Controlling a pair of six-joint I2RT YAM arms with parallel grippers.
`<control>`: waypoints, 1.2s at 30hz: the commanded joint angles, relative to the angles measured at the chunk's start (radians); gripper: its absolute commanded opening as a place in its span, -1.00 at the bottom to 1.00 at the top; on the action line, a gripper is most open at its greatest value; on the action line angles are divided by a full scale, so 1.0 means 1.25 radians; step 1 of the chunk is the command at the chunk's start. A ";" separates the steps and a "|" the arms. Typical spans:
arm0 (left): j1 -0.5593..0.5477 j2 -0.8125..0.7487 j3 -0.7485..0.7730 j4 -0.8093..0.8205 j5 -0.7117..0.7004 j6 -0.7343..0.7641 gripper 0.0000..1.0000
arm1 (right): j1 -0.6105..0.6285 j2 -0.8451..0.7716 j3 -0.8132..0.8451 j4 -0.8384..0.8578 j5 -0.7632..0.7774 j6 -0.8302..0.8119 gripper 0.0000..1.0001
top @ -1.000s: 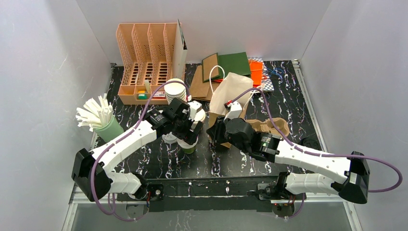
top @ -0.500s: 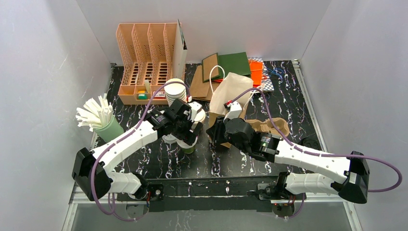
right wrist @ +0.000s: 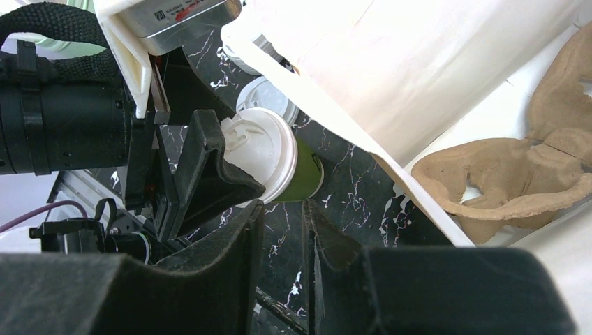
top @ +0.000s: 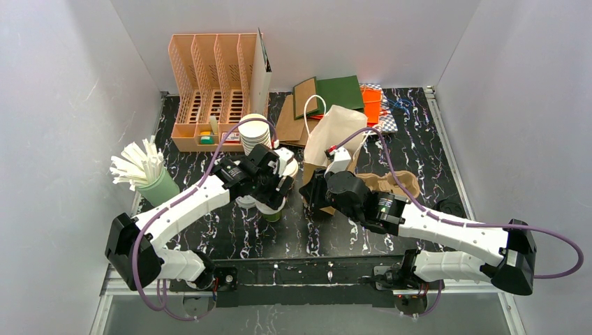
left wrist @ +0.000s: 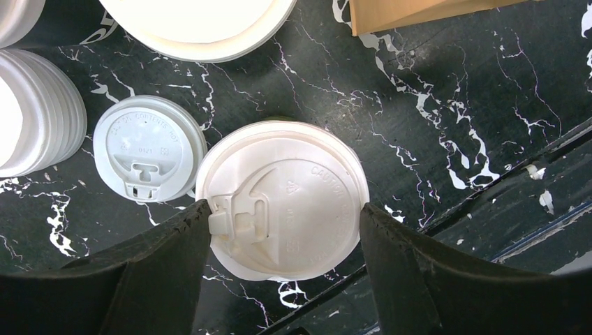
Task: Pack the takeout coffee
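A green-walled coffee cup with a white sip lid [top: 274,214] stands on the black marble table. My left gripper [top: 272,199] is over it. In the left wrist view its two fingers touch opposite edges of the lid [left wrist: 283,195], shut on it. The right wrist view shows the cup's green wall [right wrist: 301,171]. A loose white lid lies right beside it. My right gripper [top: 311,192] hovers low by the open paper bag's [top: 335,132] near corner. Its jaws are almost shut, with a narrow gap and nothing between them [right wrist: 283,209].
A cardboard cup carrier [right wrist: 502,174] lies inside the bag. Stacks of white lids and cups [top: 255,129] stand behind the left gripper. A wooden file organiser [top: 213,91] is at the back left, a green holder of white sticks [top: 150,181] at the left, and flat bags [top: 338,91] at the back.
My left gripper has shifted very slightly over the green cup. The right arm has not moved.
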 commanded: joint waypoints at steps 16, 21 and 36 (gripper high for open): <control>-0.035 0.016 -0.003 -0.044 -0.110 -0.018 0.50 | 0.001 0.018 0.009 0.035 0.002 -0.017 -0.29; -0.041 0.010 -0.019 -0.046 -0.129 -0.021 0.54 | 0.000 0.030 0.010 0.030 -0.007 -0.011 -0.30; -0.060 0.002 -0.049 -0.048 -0.179 -0.039 0.58 | 0.000 0.030 0.002 0.028 -0.007 -0.004 -0.29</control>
